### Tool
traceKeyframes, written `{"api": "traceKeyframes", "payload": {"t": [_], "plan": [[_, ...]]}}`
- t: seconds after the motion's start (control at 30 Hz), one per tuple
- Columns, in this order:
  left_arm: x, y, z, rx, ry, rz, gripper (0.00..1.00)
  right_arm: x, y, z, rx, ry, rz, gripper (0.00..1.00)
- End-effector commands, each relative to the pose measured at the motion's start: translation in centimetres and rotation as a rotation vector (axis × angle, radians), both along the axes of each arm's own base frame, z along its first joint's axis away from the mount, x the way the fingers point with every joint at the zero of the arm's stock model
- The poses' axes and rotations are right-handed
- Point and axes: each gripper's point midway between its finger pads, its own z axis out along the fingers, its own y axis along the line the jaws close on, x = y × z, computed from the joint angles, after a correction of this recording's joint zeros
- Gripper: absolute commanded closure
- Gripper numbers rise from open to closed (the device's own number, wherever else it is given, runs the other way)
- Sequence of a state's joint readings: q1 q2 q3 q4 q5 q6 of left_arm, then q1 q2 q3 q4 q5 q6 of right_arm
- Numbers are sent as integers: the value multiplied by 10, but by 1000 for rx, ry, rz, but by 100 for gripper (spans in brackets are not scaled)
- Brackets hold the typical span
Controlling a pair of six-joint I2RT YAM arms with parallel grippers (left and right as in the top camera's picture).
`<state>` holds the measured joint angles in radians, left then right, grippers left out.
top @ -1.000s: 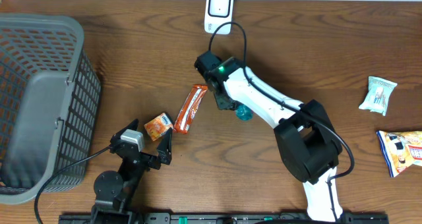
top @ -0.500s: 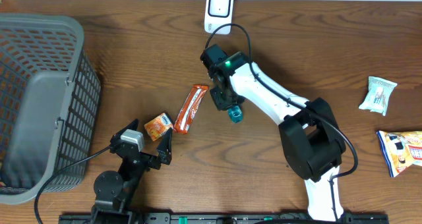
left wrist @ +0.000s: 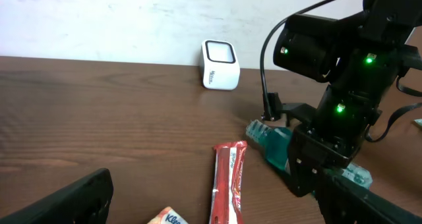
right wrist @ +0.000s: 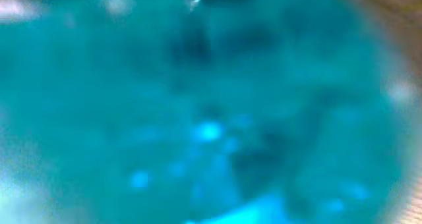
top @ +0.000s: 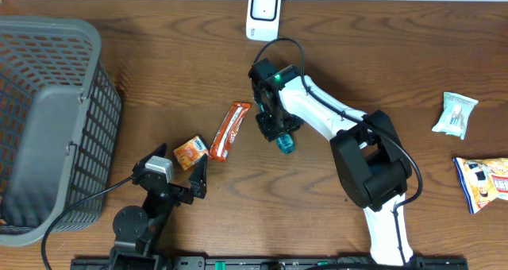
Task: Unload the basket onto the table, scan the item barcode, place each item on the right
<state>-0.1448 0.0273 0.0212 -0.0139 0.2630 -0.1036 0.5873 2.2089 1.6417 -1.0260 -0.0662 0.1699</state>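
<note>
Bar [top: 228, 130] lies flat mid-table. Right gripper [top: 284, 141] sits just right of it, not touching; it is partly open. Left gripper [top: 179, 167] gapes wide, near-left of the bar.

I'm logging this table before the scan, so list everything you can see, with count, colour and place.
basket: one, grey, left side
scanner: one, white, far edge, centre
snack bar: one, red-orange, centre
small packet: one, orange, left of the bar's near end
pale packet: one, pale green, right side
snack bag: one, mostly yellow, right edge, cut off
table: one, brown wood
left tool: one, black, open, by the small packet
right tool: one, black, over a teal object, right of the bar; partly open
</note>
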Motion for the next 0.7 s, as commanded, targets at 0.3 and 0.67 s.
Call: {"api": "traceKeyframes", "payload": {"t": [0.3,0.67], "plan": [[-1,-1,-16,11,45,-6,2,0,2,0,-2,31,-21,30],[-1,-1,-16,11,45,-6,2,21,13,73,27,-21,-54,14]]}}
